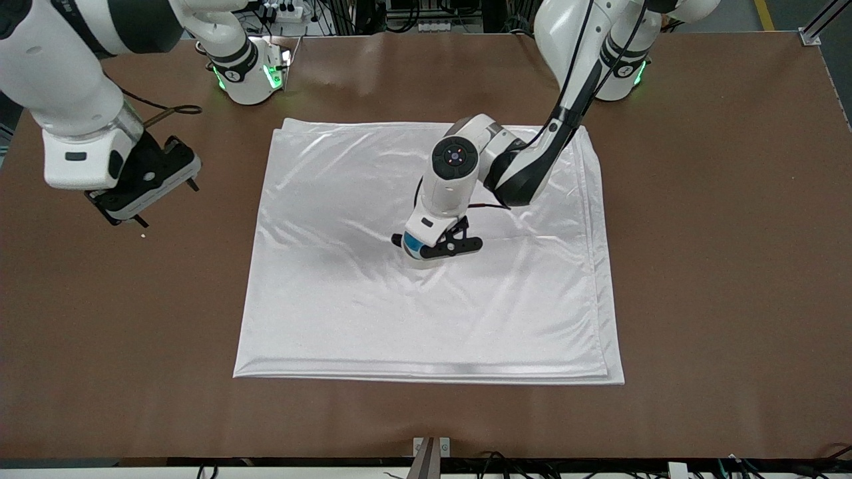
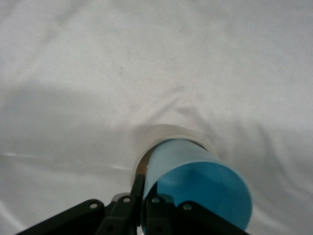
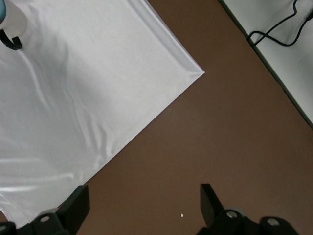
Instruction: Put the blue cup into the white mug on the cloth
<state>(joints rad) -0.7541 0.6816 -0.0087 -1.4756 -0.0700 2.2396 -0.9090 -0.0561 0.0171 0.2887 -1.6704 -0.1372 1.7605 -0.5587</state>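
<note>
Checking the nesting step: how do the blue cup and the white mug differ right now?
The blue cup is light blue; the white mug is cream-white. The left gripper is shut on the blue cup, which is tilted, its base inside the mug; the white mug rests ungripped on the cloth. Both are small and round.

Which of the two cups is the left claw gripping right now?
The small light-blue tapered cup, pinched at its rim by the left claw and partly lowered into the cream-white round mug, which stands free on the shiny white cloth.
</note>
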